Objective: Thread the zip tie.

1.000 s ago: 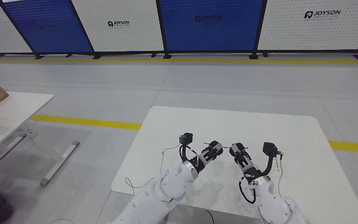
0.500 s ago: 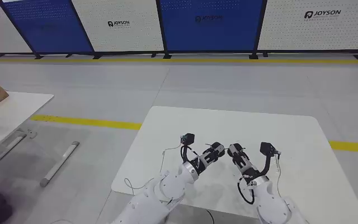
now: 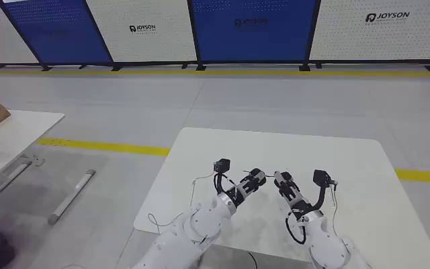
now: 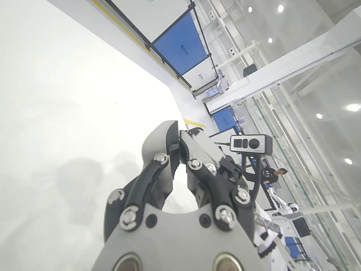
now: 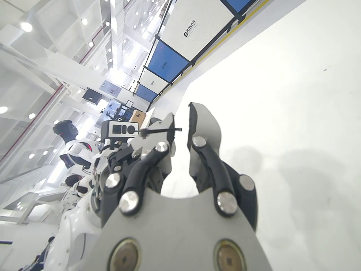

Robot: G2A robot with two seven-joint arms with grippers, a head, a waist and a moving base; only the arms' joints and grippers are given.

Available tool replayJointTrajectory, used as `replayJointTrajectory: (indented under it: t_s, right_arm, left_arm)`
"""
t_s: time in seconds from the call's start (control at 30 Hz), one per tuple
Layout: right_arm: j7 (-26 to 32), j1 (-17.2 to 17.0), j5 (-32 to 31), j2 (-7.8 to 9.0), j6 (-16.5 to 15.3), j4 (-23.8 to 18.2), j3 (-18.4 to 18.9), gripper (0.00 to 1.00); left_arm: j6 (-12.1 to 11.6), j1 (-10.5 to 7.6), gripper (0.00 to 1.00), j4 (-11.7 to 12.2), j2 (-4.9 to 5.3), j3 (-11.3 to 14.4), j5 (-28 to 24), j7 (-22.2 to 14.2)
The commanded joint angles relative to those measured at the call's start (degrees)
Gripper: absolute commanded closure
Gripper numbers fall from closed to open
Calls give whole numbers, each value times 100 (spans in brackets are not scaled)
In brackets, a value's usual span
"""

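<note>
A thin black zip tie point(image 5: 162, 131) lies across one finger of my right gripper point(image 5: 182, 126), and its tip reaches the gap between the fingers. That gripper is open, with nothing clamped. The tie runs back toward my left gripper point(image 4: 179, 138), whose fingers are pressed together; the tie seems pinched there, though the grip itself is hidden. From above, the left gripper point(image 3: 254, 177) and the right gripper point(image 3: 279, 179) face each other tip to tip above the white table point(image 3: 222, 148), near its front, with the zip tie point(image 3: 267, 176) a faint line between them.
The white table top point(image 5: 296, 85) stretches bare beyond and to both sides of the grippers. A second table point(image 3: 23, 131) stands far to the left across the floor. Blue and white panels point(image 3: 255, 30) line the back.
The right gripper has shifted a little toward the left one. The left gripper drifted slightly toward the right one, then back.
</note>
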Motion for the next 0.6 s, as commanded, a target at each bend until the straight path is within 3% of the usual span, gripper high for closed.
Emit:
replayJointTrajectory:
  t_s: [0.0,0.13,0.23,0.27,0.3,0.37,0.47,0.5,0.57]
  right_arm:
    - [-26,-14,-51,1,-59,0,-8,0]
    - [-70,-36,-139,1,-115,-6,-15,1]
    - [-141,-49,-129,-7,-44,12,-4,7]
    - [-152,-43,-124,-10,-25,18,-6,15]
    - [-157,-36,-123,-13,-15,29,-7,40]
    - [-167,-26,-127,-17,-2,47,-8,54]
    - [-178,-25,-155,-20,0,59,-1,92]
    - [-178,-25,-163,-20,-3,61,1,100]
    - [-170,-22,-183,-21,-12,65,5,100]
  left_arm:
    - [165,-29,100,15,-20,1,-69,103]
    - [248,-71,100,47,-38,2,-123,119]
    - [283,-85,100,33,-45,-3,-135,117]
    - [292,-85,100,23,-47,-4,-133,113]
    - [300,-84,100,13,-48,-3,-128,110]
    - [312,-84,100,-17,-52,7,-116,91]
    - [316,-77,100,-50,-57,25,-90,65]
    - [318,-74,100,-57,-58,28,-83,64]
    - [315,-63,100,-82,-61,35,-74,56]
